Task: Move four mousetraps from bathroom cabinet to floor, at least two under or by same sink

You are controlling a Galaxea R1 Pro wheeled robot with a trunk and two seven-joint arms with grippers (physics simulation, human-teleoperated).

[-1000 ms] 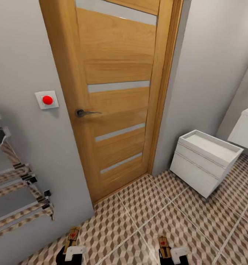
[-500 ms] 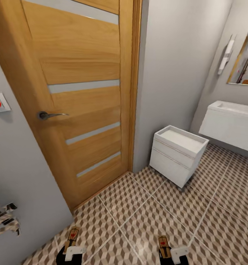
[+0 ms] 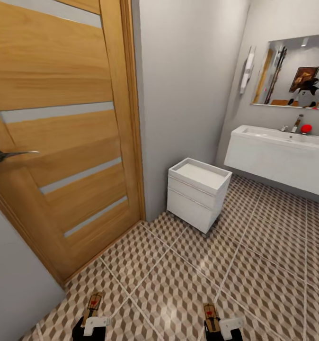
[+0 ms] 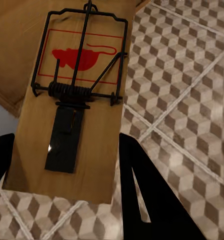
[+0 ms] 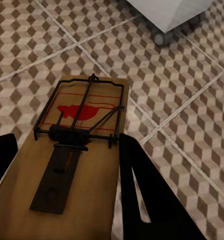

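Between each arm's black jaws, a flat wooden mousetrap (image 4: pixel 74 100) (image 5: pixel 74 150).

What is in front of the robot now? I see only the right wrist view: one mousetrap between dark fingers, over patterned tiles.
Observer: The head view shows the sink ahead on the right, wall-hung, with bare bathroom floor below it.
Operator: Is the left gripper holding something too?
Observer: Yes, the left gripper holds a second mousetrap.
Operator: What stands between us and the sink?
Observer: A small white drawer unit by the wall.
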